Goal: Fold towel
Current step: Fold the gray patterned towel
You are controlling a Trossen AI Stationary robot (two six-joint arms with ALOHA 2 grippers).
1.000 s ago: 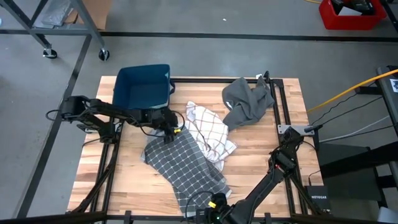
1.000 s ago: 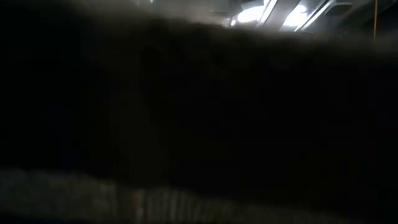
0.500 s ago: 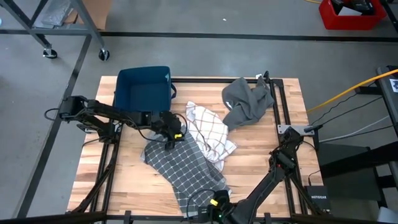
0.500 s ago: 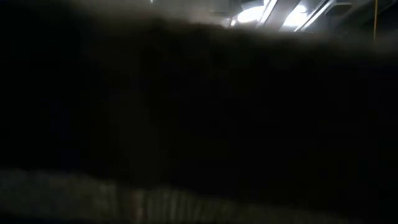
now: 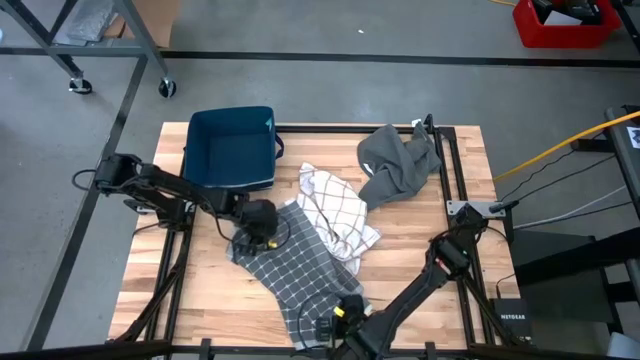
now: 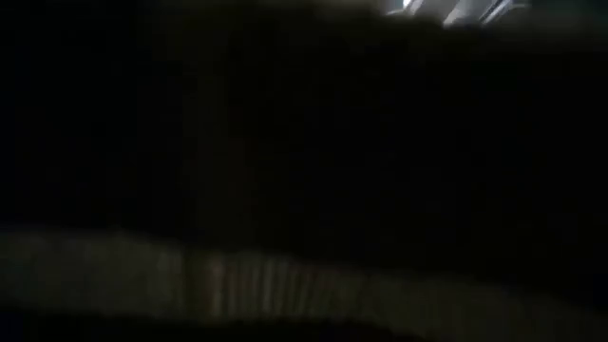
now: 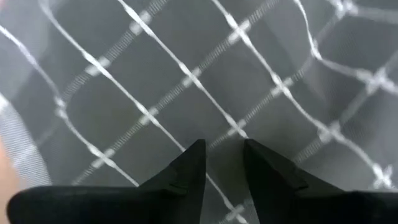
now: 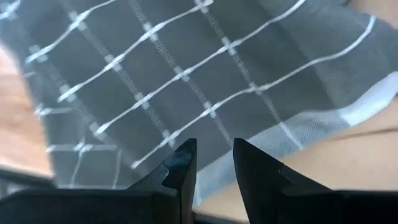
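fold towel | my left gripper and right gripper, jaws slightly apart, over grey checked towel | I pinch both corners evenly

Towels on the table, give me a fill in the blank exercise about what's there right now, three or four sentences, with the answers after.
1. The towel under the left gripper is dark grey with a pattern of thin ______ lines.
2. The white checked towel lies between the dark checked towel and the plain ______ cloth.
3. At the table's far left corner sits a ______ bin.
4. The right gripper is over the towel's ______ end.

Missing words: white; grey; blue; near
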